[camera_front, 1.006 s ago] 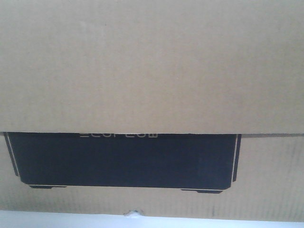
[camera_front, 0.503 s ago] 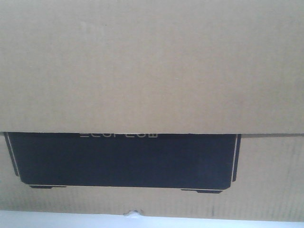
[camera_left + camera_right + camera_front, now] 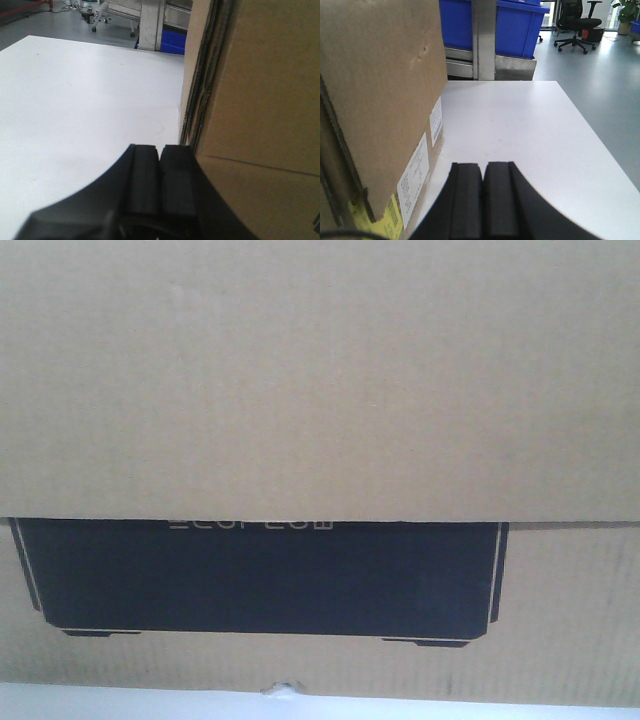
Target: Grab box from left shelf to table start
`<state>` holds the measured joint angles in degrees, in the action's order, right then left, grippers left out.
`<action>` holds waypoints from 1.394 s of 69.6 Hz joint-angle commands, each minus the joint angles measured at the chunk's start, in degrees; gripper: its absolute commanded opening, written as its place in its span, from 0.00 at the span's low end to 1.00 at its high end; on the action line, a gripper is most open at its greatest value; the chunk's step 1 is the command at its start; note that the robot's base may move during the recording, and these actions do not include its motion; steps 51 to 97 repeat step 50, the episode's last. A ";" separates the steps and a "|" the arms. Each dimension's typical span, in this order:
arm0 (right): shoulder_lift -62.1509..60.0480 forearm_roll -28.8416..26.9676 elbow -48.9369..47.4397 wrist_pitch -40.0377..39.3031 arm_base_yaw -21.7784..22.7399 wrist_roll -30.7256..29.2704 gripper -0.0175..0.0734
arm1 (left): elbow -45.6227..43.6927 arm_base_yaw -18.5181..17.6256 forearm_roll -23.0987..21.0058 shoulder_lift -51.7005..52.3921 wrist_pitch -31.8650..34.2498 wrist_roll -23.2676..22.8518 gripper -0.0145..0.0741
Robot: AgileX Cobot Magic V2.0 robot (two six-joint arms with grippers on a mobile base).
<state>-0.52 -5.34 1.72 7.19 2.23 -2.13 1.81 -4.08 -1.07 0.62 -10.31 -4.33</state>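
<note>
Front view, and the box (image 3: 320, 380) fills nearly the whole frame: brown corrugated card, a black printed panel (image 3: 260, 575) across the lower middle with a thin pale outline. White lettering runs along the panel's top edge, half cut off by the flap above it, so it can't be read. On the right wrist view, two white labels (image 3: 414, 182) with fine print sit on the box's side at lower left, and a yellow sticker with a barcode (image 3: 387, 225) below them; all too small to read.

The box stands on the table (image 3: 75, 110), plain white, a pale strip of it showing along the bottom of the front view. Beyond the table's far edge, upper middle of the right wrist view, blue trays (image 3: 515, 25) sit behind a steel upright (image 3: 484, 37); an office chair (image 3: 577, 25) stands on grey floor at upper right.

Left gripper (image 3: 160, 185) at the bottom of its frame: pads pressed together, nothing between them, just beside the box's edge. Right gripper (image 3: 482, 200): pads together too, holding nothing, beside the box's labelled side.
</note>
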 commanded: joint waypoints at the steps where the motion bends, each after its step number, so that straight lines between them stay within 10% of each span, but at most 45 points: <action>1: -0.55 0.11 0.23 -4.71 0.43 0.04 0.26 | -0.26 0.08 -0.40 0.86 5.34 -0.11 0.05; 97: -0.55 0.11 0.23 -4.71 0.43 0.04 0.26 | -0.26 0.08 -0.40 0.86 5.34 -0.11 0.05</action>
